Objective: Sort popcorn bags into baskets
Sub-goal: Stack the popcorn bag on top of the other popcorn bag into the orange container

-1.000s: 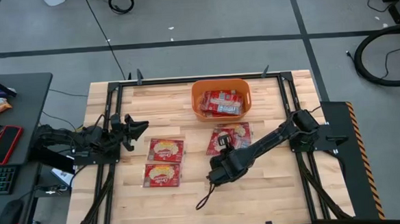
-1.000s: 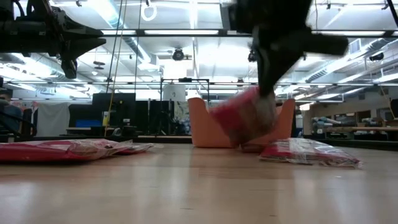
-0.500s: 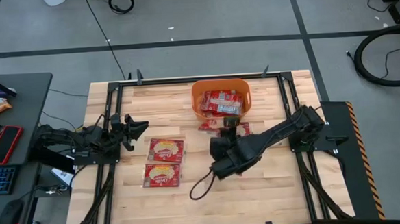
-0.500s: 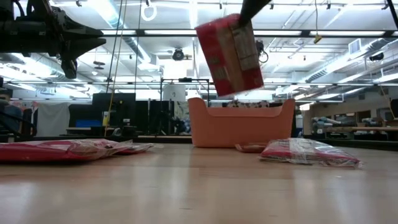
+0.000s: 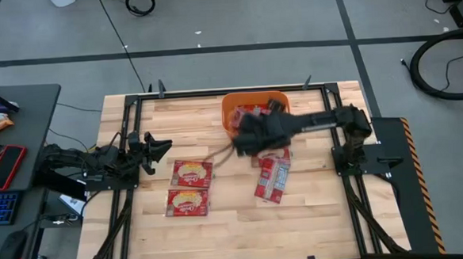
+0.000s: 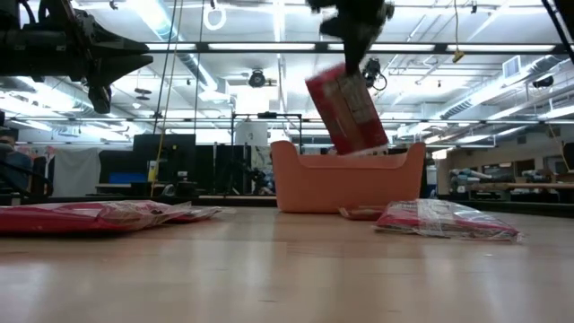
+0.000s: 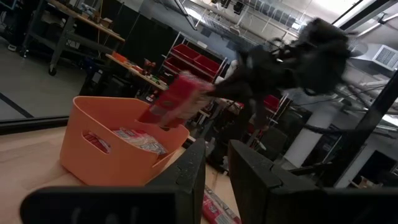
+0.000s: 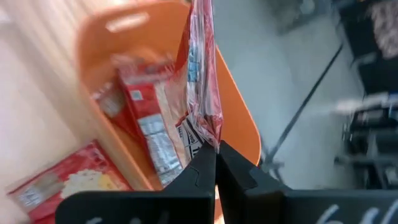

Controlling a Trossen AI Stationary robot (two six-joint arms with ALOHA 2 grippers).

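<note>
While the right gripper (image 8: 214,163) pinches the held popcorn bag (image 6: 348,109) by its top edge, fingers pressed together on the film, you have the bag hanging tilted over the orange basket (image 5: 229,114) at the table's 12 o'clock edge. Centre the bag above the packets already inside (image 8: 146,118) before you release, so its lower corner clears the near wall instead of catching on the rim. Lower until the bag's bottom sits below the rim, then part the fingers. Two bags lie at 5 o'clock of the basket, and two more (image 5: 192,173) lie at 7 o'clock. Leave the left gripper (image 5: 158,147) parked at the table's 9 o'clock side, fingers slightly apart, holding nothing.
</note>
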